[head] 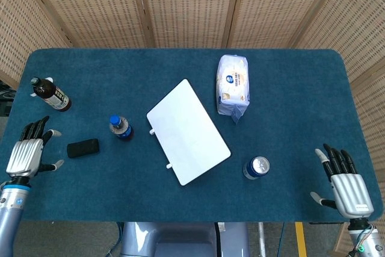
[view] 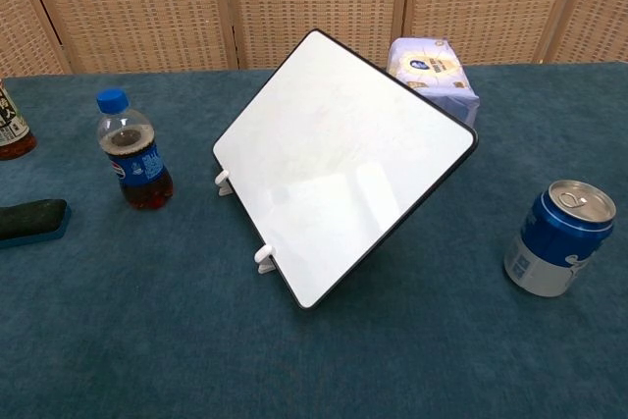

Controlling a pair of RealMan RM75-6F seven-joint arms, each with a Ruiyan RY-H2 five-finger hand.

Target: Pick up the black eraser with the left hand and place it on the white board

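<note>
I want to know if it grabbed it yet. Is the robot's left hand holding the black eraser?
No, the left hand is open beside the black eraser, which lies on the table apart from it.

silver left hand (head: 24, 153), black fingers (head: 35, 127), grey wrist

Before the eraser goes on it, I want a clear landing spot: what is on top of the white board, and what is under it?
Nothing lies on the white board; its face is bare. It tilts on small white feet. The cloth beneath it is hidden.
</note>
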